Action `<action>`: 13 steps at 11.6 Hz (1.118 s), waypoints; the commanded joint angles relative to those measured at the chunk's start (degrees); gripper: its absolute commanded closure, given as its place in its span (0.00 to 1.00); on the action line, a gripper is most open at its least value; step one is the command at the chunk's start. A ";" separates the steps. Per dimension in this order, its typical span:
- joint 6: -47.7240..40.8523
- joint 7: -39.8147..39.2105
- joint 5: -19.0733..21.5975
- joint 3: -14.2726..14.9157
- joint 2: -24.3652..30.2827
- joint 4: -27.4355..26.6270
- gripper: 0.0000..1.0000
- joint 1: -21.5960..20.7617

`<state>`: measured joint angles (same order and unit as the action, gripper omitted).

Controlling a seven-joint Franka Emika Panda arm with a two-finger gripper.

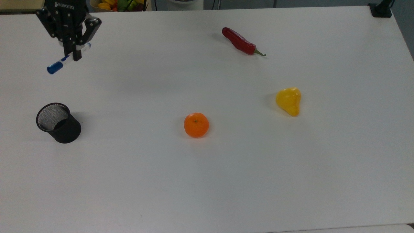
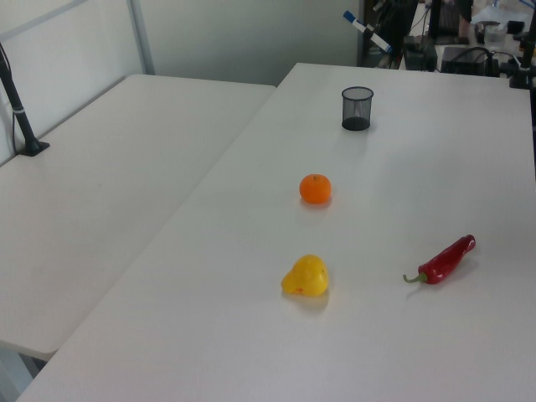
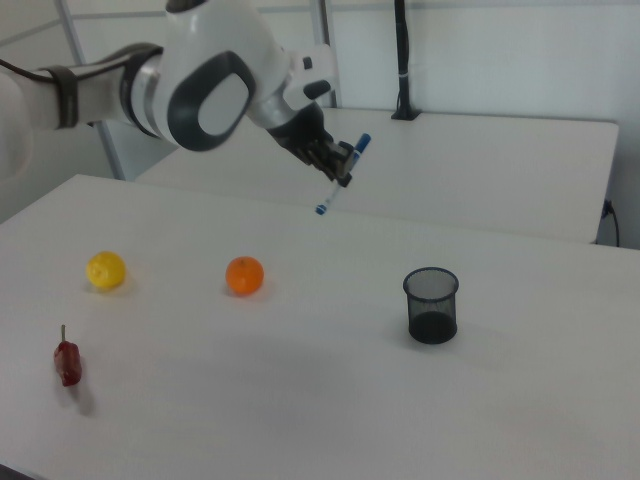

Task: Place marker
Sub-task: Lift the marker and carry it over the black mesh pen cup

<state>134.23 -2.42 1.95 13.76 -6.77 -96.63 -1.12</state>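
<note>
The marker, white with a blue cap, hangs tilted in the air at the top view's far left, and my gripper is shut on its middle. Its blue cap points up toward the top view's lower left. In the right view the gripper holds the marker well above the table, up and left of a black mesh cup. The left view shows the marker high above that cup. In the top view the cup stands below the gripper.
An orange sits mid-table, a yellow pepper to its right and a red chili at the back. A fruit bowl stands past the far edge. A second table adjoins on the left view's left.
</note>
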 commanded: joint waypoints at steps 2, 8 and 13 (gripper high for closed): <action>18.48 -1.45 1.13 2.33 -6.13 -2.51 1.00 1.55; 36.43 -1.01 1.13 2.24 -15.89 -3.31 1.00 6.04; 49.78 -0.48 1.31 2.06 -20.20 -6.90 1.00 6.31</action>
<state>177.07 -2.40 1.99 15.68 -26.04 -100.32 5.73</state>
